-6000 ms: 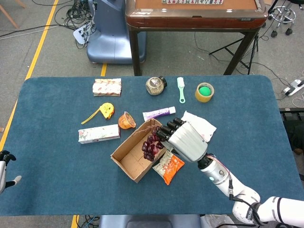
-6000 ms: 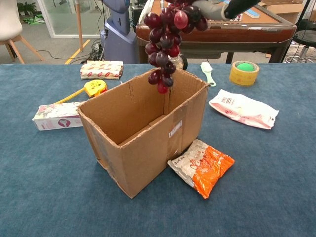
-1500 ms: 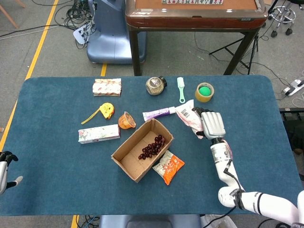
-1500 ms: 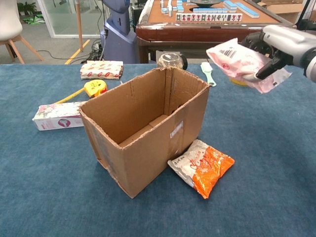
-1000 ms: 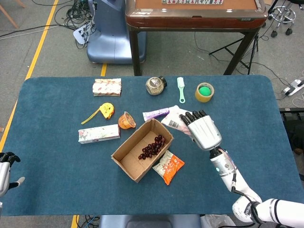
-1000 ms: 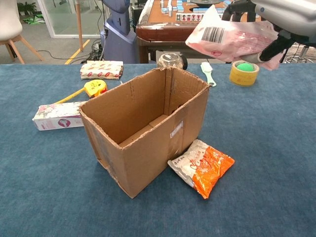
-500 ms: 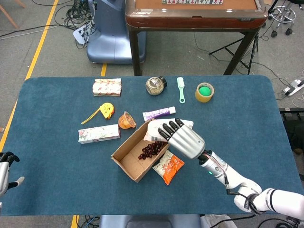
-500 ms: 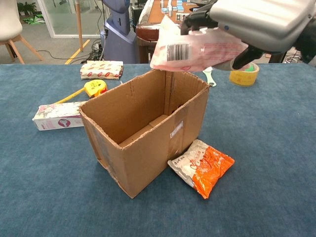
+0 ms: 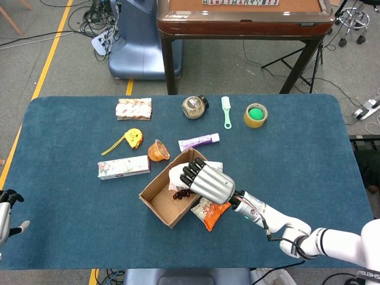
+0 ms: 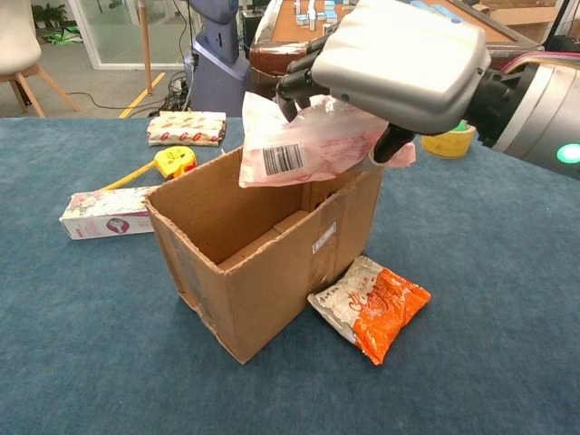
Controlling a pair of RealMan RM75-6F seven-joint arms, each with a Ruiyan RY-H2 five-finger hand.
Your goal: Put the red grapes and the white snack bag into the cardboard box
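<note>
My right hand (image 9: pixel 208 181) (image 10: pixel 399 62) grips the white snack bag (image 10: pixel 304 145) (image 9: pixel 177 174) and holds it over the open top of the cardboard box (image 9: pixel 160 202) (image 10: pixel 254 263). The bag's barcode end dips just below the box's far rim. The red grapes (image 9: pixel 180 193) lie on the box floor, mostly hidden under the hand. My left hand (image 9: pixel 7 208) hangs at the table's left edge, fingers spread, holding nothing.
An orange snack bag (image 9: pixel 211 214) (image 10: pixel 376 308) lies against the box's right side. A floral carton (image 9: pixel 123 167), yellow tape measure (image 9: pixel 134 138), orange cup (image 9: pixel 157 151), tube (image 9: pixel 199 141), jar (image 9: pixel 194 106), brush (image 9: pixel 226 111) and tape roll (image 9: pixel 255 115) sit behind.
My right hand has carried the white snack bag left and down, from above the box's far right corner to over its opening. The left hand has stayed put.
</note>
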